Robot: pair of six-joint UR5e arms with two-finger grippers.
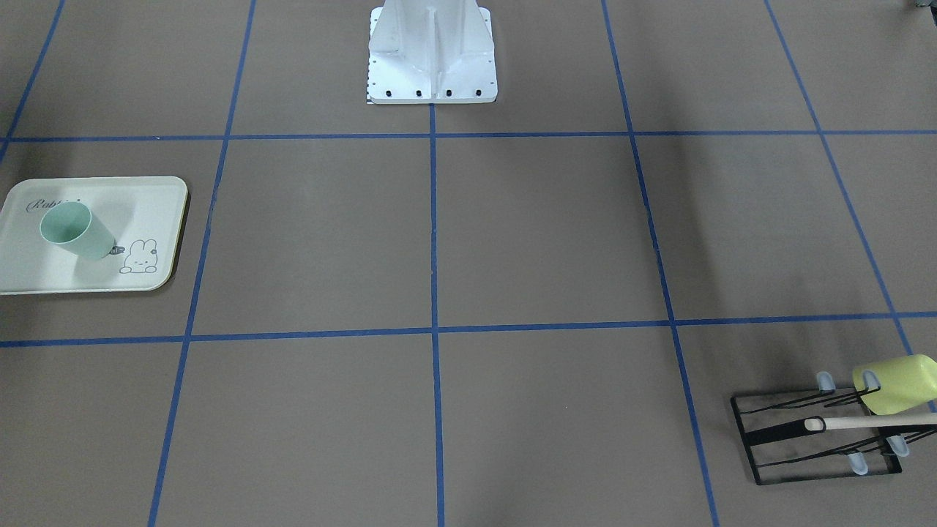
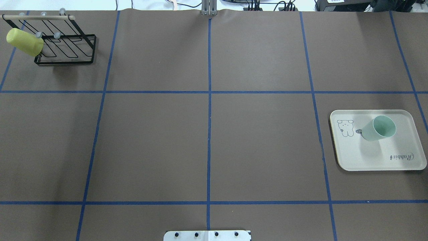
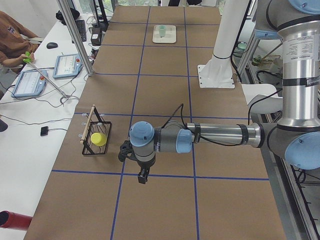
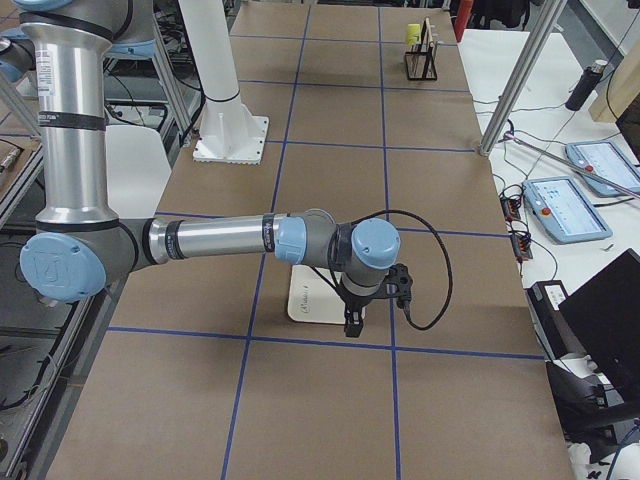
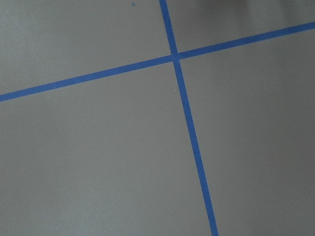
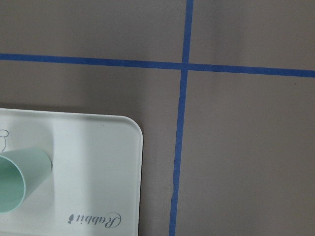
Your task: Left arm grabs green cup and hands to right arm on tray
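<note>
The green cup [image 2: 379, 129] stands upright, mouth up, on the tray [image 2: 367, 159], between the tray's bunny drawing [image 2: 345, 128] and its Rabbit script [image 2: 401, 156], with nothing gripping it. My right arm [image 4: 210, 240] reaches out level above the table [image 2: 150, 144], and my right gripper [image 4: 352, 325] hangs fingers-down close to the tray's edge, apart from the cup. My right wrist view takes in one rounded corner of the tray and part of the cup. Whether the fingers of this gripper are apart or together I cannot tell. My left arm [image 3: 220, 135] also lies level over the table, well apart from the tray, and my left gripper [image 3: 142, 177] points down over the blue tape lines [image 2: 209, 134]. Its finger state likewise cannot be told. A black wire rack [image 2: 67, 50] carrying a yellow-green cup [image 2: 25, 42] sits at the table end opposite the tray.
</note>
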